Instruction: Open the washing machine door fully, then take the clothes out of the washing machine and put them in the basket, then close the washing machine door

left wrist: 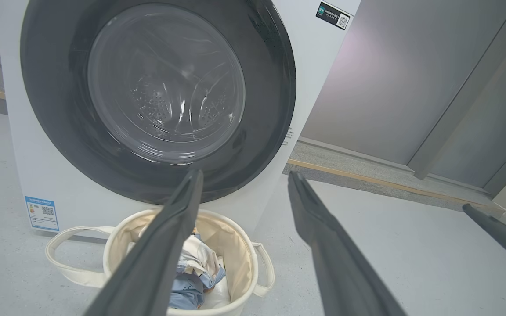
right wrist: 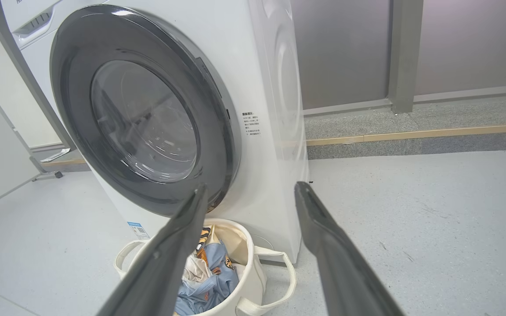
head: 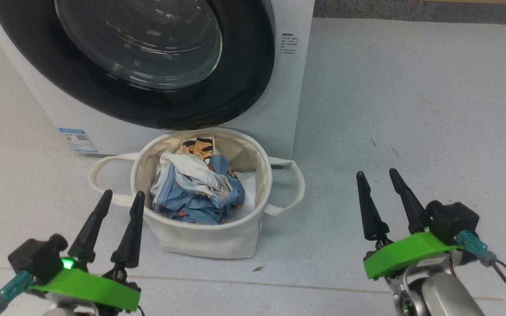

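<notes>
The white washing machine [head: 288, 87] [left wrist: 323, 57] [right wrist: 270, 87] stands ahead with its black-rimmed washing machine door [head: 244, 79] [left wrist: 270, 87] [right wrist: 73, 87] shut flat against the front. Below the door sits the cream basket [head: 209, 241] [left wrist: 240, 263] [right wrist: 253, 281], holding the clothes [head: 196, 193] [left wrist: 191, 281] [right wrist: 209, 276]: blue printed fabric under a white and cream piece. My left gripper [head: 123, 197] [left wrist: 244, 175] hovers open and empty just left of the basket. My right gripper [head: 377, 174] [right wrist: 251, 188] is open and empty over the floor, well to the basket's right.
Bare grey floor [head: 411, 109] spreads to the machine's right. A grey wall panel [left wrist: 389, 79] and a wooden floor strip [right wrist: 411, 134] lie behind it. The right gripper's fingertip [left wrist: 490, 224] shows at the left wrist view's right edge.
</notes>
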